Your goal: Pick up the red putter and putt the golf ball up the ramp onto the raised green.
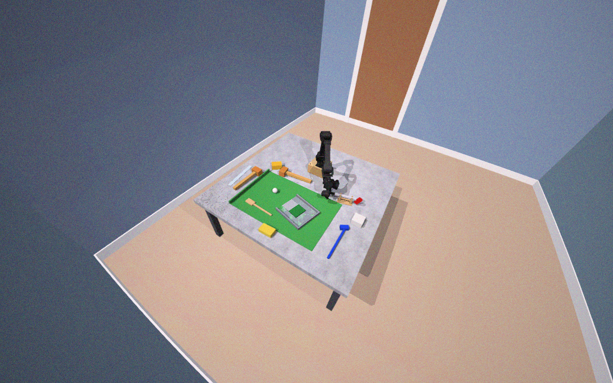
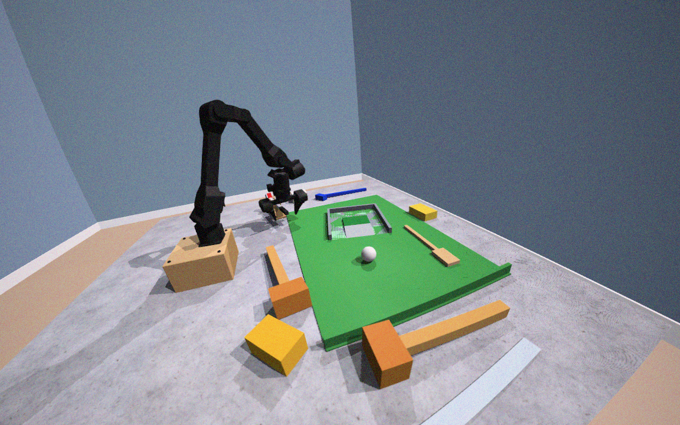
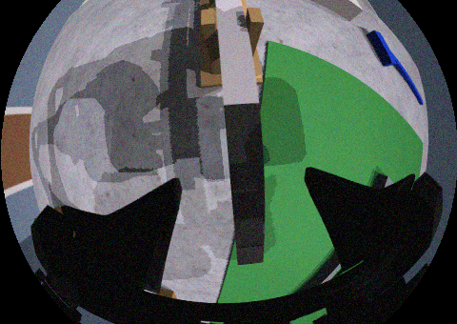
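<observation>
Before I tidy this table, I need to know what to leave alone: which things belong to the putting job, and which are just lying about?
Job:
red putter
golf ball
ramp
raised green
open hand

Lying about:
blue mallet
three wooden mallets
two yellow blocks
white block

No text, label, brand, number or sign can be read on anything in the top, exterior or wrist views; every surface shows plain colour only.
</observation>
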Tool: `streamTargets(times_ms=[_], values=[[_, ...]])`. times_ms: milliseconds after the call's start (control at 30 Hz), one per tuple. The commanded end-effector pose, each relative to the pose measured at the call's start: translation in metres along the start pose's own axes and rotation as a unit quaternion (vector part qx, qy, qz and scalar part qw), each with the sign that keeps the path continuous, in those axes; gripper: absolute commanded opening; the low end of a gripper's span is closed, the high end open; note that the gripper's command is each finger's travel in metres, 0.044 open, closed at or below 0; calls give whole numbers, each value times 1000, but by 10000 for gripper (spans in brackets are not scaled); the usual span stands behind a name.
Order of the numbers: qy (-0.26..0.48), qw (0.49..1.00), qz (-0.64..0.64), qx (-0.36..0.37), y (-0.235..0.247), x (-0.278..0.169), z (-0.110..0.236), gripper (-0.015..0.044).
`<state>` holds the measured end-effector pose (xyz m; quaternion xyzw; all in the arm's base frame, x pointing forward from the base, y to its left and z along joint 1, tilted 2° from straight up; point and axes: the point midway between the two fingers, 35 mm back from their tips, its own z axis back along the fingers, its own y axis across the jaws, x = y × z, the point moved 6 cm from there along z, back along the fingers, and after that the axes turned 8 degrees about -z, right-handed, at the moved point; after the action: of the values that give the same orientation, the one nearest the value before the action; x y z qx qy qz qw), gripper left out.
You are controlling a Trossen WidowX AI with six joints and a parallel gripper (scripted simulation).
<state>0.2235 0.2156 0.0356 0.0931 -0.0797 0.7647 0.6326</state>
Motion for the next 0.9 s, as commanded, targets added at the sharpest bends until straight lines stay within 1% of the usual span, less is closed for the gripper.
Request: streamTargets(times_ms=[0,400,667,767,867], values=[[0,1000,0,-1,0,0,0,361],[0,1000,0,-1,0,0,0,46],[0,1000,0,-1,0,1,2,0],[0,1000,0,0,-2,4,12,0],[0,1000,0,0,-3,11,32,0]])
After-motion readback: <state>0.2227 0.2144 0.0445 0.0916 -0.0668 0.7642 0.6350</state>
